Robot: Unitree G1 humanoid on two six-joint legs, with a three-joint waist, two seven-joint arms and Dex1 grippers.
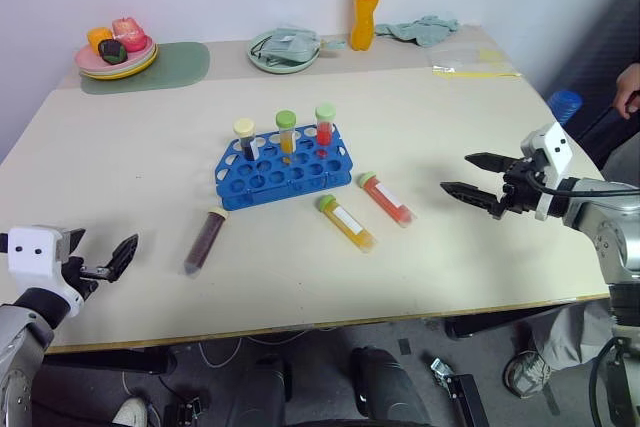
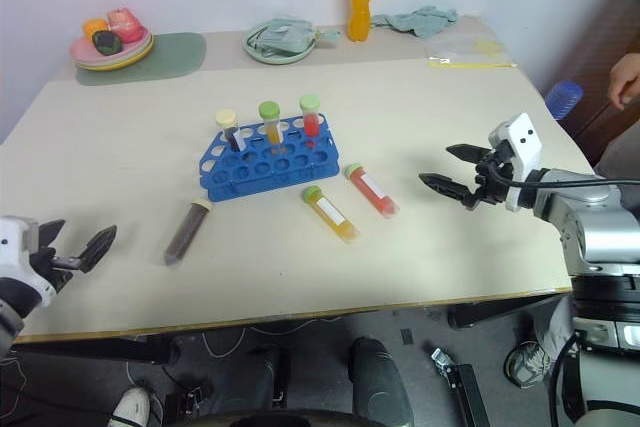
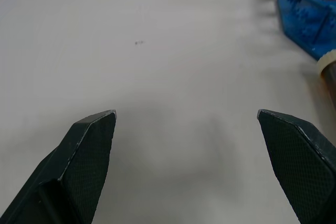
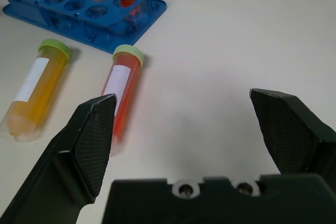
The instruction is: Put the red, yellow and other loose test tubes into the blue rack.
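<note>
The blue rack [image 1: 283,167] stands mid-table with three capped tubes upright in its back row. In front of it lie a red tube [image 1: 387,198], a yellow tube [image 1: 347,222] and, further left, a dark purple tube [image 1: 204,239]. My right gripper [image 1: 466,175] hovers open to the right of the red tube [image 4: 122,92], pointing toward it, nothing between its fingers. My left gripper [image 1: 122,257] is open near the table's front left edge, left of the purple tube [image 3: 329,72].
At the back of the table are a plate of toy food [image 1: 116,47] on a green mat, a bowl [image 1: 284,50], an orange bottle [image 1: 364,2], a cloth [image 1: 425,29] and a plastic bag [image 1: 472,64]. A person's hand [image 1: 628,89] shows at the right edge.
</note>
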